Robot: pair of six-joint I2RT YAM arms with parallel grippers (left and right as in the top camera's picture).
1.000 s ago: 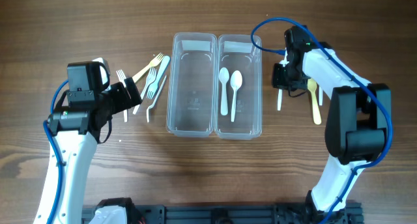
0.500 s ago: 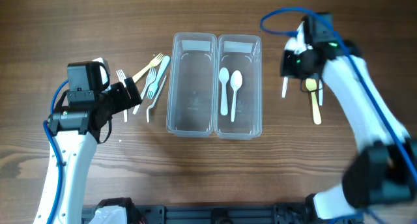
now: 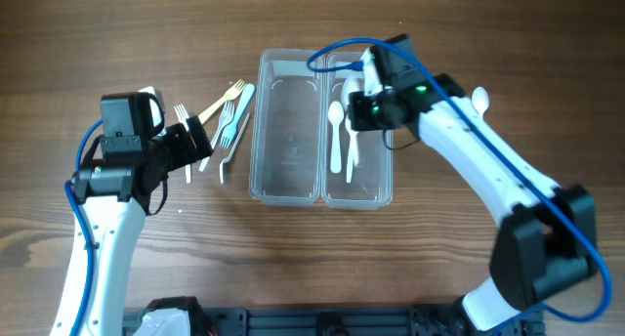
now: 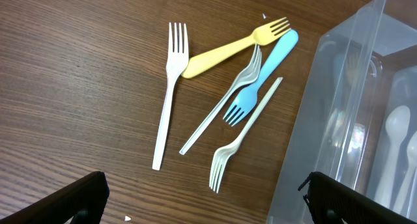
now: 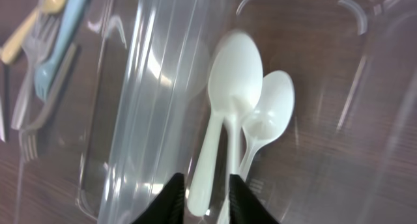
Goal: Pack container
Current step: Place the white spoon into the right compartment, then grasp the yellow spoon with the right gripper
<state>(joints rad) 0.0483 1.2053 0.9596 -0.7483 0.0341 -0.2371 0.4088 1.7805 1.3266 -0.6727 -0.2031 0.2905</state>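
Two clear plastic containers stand side by side, the left one (image 3: 260,131) with nothing in it, the right one (image 3: 389,175) holding white spoons (image 3: 335,116). My right gripper (image 3: 357,109) hovers over the right container, opening around a white spoon (image 5: 234,61) whose handle runs between the fingers (image 5: 203,183). Another spoon (image 5: 268,116) lies below it. Several forks lie left of the containers: a yellow one (image 4: 228,48), a blue one (image 4: 260,77) and a white one (image 4: 171,87). My left gripper (image 3: 200,141) is open and empty above the table beside them (image 4: 205,195).
A white spoon (image 3: 479,102) lies on the wooden table to the right of the containers, partly behind the right arm. The right arm stretches across that side. Another white fork (image 4: 241,142) lies close to the left container's wall (image 4: 326,120).
My right gripper has swung left from the table's right side, carrying the white spoon, and is over the right container. The left arm has not moved.
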